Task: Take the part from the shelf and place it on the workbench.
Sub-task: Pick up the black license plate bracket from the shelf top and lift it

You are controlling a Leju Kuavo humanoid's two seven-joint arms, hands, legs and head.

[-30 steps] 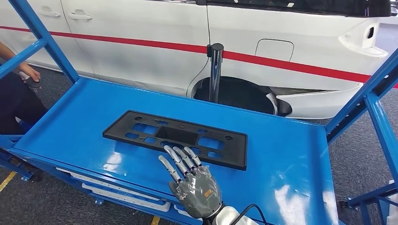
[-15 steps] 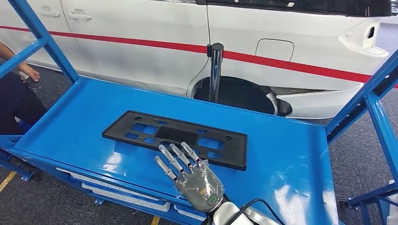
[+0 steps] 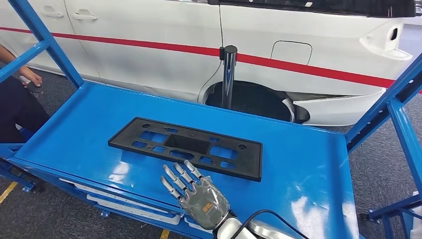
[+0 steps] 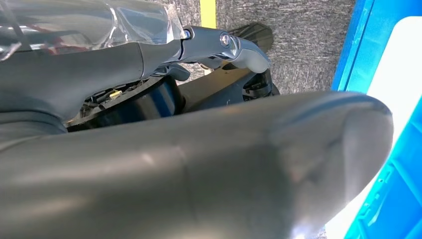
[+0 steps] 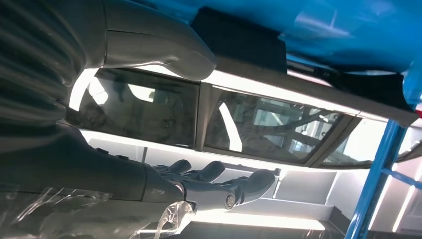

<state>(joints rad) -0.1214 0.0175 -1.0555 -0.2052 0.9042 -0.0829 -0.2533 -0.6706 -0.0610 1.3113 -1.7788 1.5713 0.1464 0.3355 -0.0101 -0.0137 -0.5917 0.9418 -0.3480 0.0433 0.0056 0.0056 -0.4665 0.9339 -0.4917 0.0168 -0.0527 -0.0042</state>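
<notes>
Black moulded plastic: the part (image 3: pixel 186 147) is a long, flat rectangular frame pierced by several cut-outs, lying flat on the blue shelf (image 3: pixel 303 164), roughly central and slightly skewed to the front edge. By its look it is light and fairly stiff, though a thin panel this long may flex if lifted by one end. The smooth faces appear slippery; the cut-outs and the long near rim offer the better purchase. Because it stands slightly raised off the metal, fingers may pass beneath it; a hold over the near edge or through an opening, near mid-length, seems most balanced.

The right robot hand (image 3: pixel 196 196) hovers just short of the part's near edge, fingers spread and extended towards it, holding nothing and not touching it. The left robot hand (image 4: pixel 209 149) hangs low beside the shelf frame; whether its fingers are spread or curled cannot be told.

The shelf has no raised lip at its near edge, so the part could be lifted or slid towards the front. Blue uprights (image 3: pixel 395 99) flank both ends; the front is open. A dark post (image 3: pixel 228 74) and a white vehicle (image 3: pixel 199 45) stand behind. A person (image 3: pixel 17 99) stands at the robot's left.
</notes>
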